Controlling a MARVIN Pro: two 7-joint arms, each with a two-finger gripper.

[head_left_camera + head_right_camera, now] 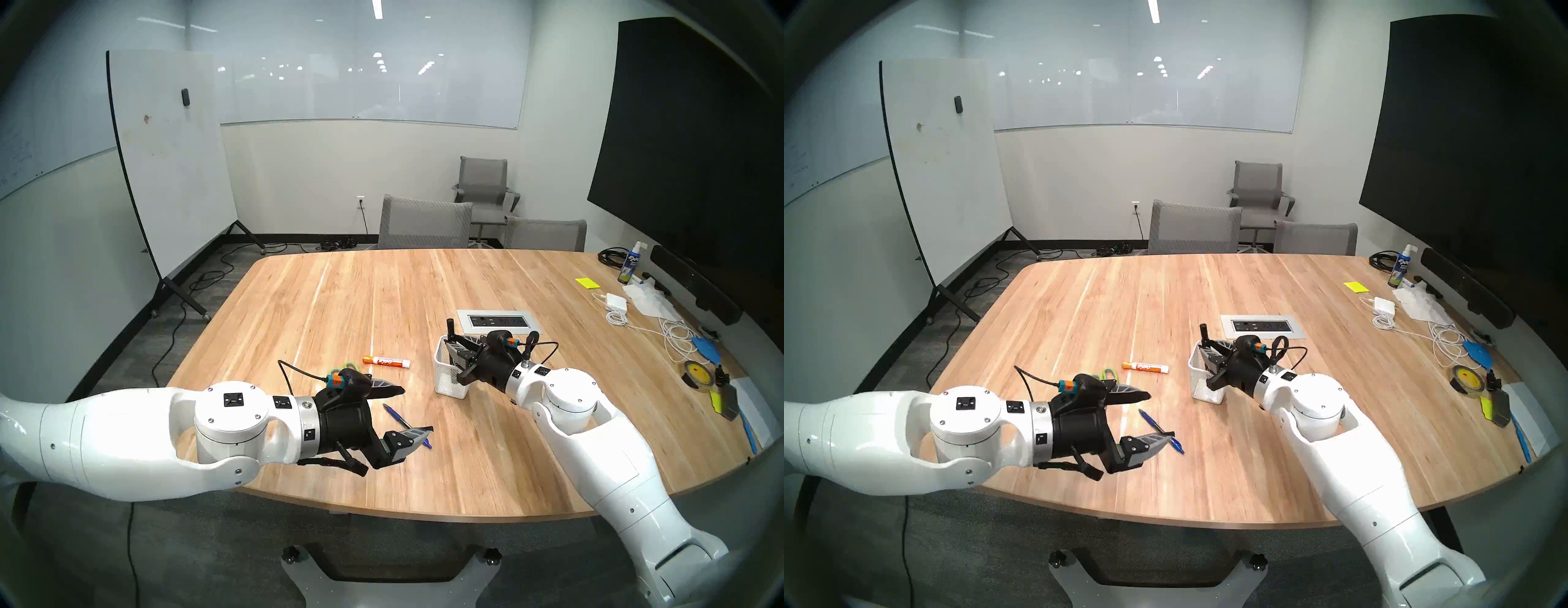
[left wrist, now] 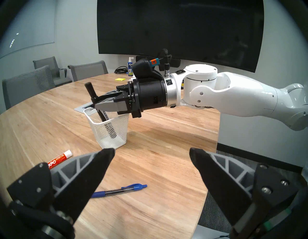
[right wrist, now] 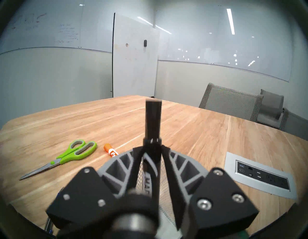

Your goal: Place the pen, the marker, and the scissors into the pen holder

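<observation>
1. Right tool (image 2: 95, 104) is clamped on the black marker (image 2: 93, 96), middle-left of the left wrist view. The marker leans with its lower end down inside the pen holder (image 2: 109, 128).
2. Left tool (image 1: 409, 409) is spread wide, gripping nothing, hanging over the worktop (image 1: 424, 288) in the lower middle of the head view.
3. Pen (image 2: 119, 190) lies flat on the worktop between those open fingers, bottom centre of the left wrist view.
4. Scissors (image 3: 70, 154) lie flat at middle left of the right wrist view, blades closed. The orange marker (image 1: 386, 361) sits just beside them.
</observation>
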